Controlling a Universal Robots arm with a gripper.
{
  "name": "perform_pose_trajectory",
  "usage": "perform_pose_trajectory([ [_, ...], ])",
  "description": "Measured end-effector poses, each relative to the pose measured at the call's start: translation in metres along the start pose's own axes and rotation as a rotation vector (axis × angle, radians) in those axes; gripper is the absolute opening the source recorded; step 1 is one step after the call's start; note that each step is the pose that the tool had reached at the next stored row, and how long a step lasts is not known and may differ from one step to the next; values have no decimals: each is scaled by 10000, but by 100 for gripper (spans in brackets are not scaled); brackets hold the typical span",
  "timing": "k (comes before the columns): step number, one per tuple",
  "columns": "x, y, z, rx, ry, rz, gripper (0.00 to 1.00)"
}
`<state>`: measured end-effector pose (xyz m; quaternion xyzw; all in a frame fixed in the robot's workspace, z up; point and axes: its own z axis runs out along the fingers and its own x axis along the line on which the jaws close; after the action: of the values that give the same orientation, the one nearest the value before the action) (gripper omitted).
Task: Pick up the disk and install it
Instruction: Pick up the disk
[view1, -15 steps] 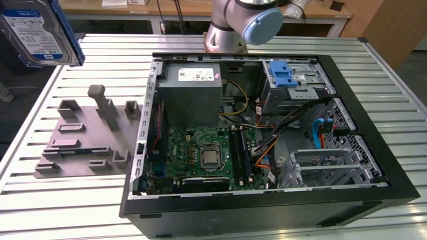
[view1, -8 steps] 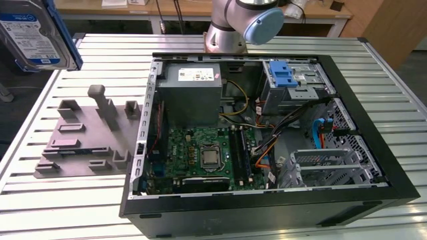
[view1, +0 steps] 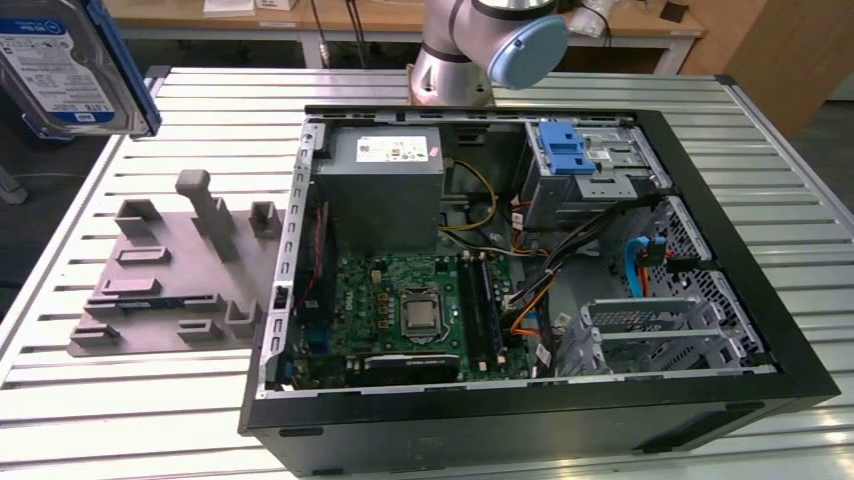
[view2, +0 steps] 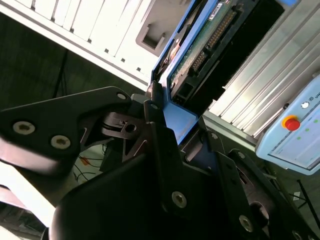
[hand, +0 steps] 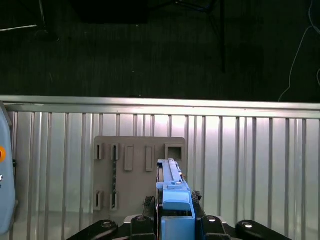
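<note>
Pincer (hand: 175, 222) is closed on the disk (view1: 67, 65). The jaws clamp the blue bracket at one short end. First wrist view shows it edge-on btwn the jaws, sticking straight out. Second wrist view shows the circuit-board side and connector row.

Exterior view: disk hangs in the air at 10 o'clock of frame, label side to cam. It's well apart from the PC case (view1: 534, 400) and touching nothing but the pincer. Grey fixture plate (view1: 160, 290) lies on the worktop (view1: 134, 400) at 9 o'clock of the case, and the disk is off it. Arm base (view1: 481, 50) sits at 12 o'clock of the case.

Step in hand, imo: carrying the disk, pick done, install not done. Drive cage (view1: 594, 170) w/ blue latch (view1: 567, 150) is at 1 o'clock inside the case, prob the target.

To do it well:
- grip is on plastic at one end w/ a long overhang, so move slow w/o jerks or the disk may pivot in the jaws
- keep the disk high over the case rim
- avoid the cables (view1: 587, 250) below the cage
- check which way the connector end faces
</note>
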<state>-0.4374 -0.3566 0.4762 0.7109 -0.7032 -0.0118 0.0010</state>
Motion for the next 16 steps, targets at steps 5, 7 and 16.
perform_pose_trajectory([
  [5,-1,2,-133,-1,0,3,36],
  [7,8,1,-160,0,0,1,36],
  [16,224,4,-171,-1,1,2,36],
])
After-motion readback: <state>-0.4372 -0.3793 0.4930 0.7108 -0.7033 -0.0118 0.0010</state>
